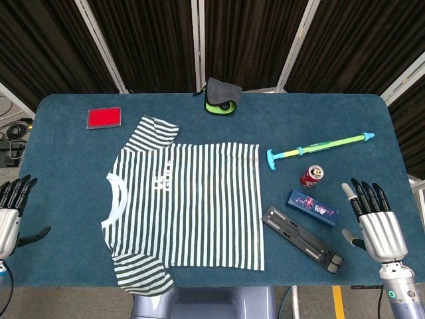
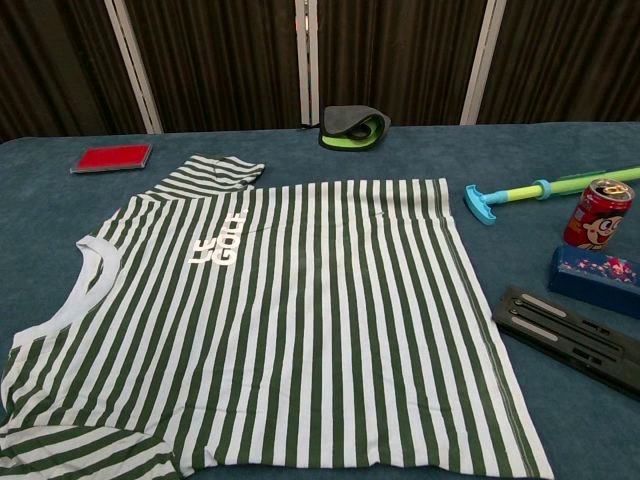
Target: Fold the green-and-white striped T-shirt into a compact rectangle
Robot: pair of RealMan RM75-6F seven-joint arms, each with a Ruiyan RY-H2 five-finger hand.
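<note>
The green-and-white striped T-shirt [image 1: 189, 203] [image 2: 280, 310] lies flat and unfolded on the blue table, collar to the left, hem to the right, one sleeve toward the back and one hanging at the front edge. My left hand [image 1: 12, 209] hovers at the table's left edge, fingers apart, holding nothing, well clear of the collar. At the front right, my right hand [image 1: 375, 219] is spread flat and empty, apart from the shirt's hem. Neither hand shows in the chest view.
To the right of the shirt lie a black folding stand [image 1: 302, 237], a blue patterned box [image 1: 313, 207], a red can [image 1: 311, 175] and a green-and-blue toy pump [image 1: 319, 149]. A red card case [image 1: 104, 117] and a grey-green pouch [image 1: 220, 98] sit at the back.
</note>
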